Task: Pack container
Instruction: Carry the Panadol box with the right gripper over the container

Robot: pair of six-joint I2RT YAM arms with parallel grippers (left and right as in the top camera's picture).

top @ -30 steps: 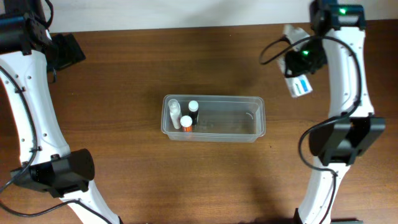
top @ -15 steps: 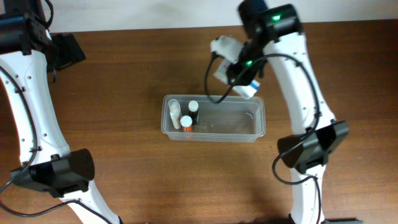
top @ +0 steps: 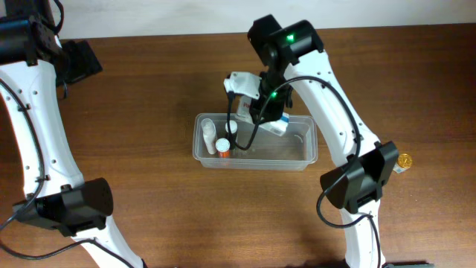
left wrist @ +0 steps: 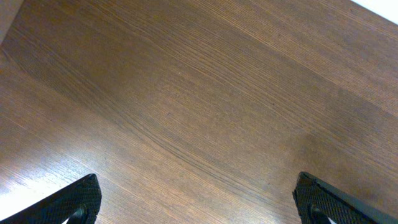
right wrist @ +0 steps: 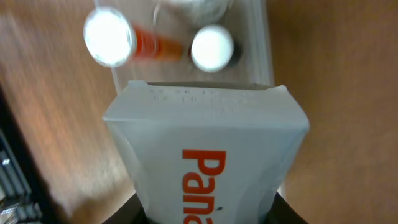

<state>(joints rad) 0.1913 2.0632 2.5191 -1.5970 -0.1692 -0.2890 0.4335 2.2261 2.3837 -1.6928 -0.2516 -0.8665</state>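
Above the container point(top: 309, 153), beside three small bottles point(top: 222, 144), right hand point(top: 262, 110) clamps a white box point(right wrist: 205, 137).

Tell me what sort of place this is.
Probably a robot lab bench: two white jointed arms at a brown wooden table, the right tool holding a white cardboard box over a clear plastic rectangular container.

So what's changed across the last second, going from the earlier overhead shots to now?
The right claw, shut on the white box throughout, swung left from the far right and now holds it above the far rim of the container, near the bottles. Nothing was let go. The container, the three bottles in its left end and the open left claw stayed put.
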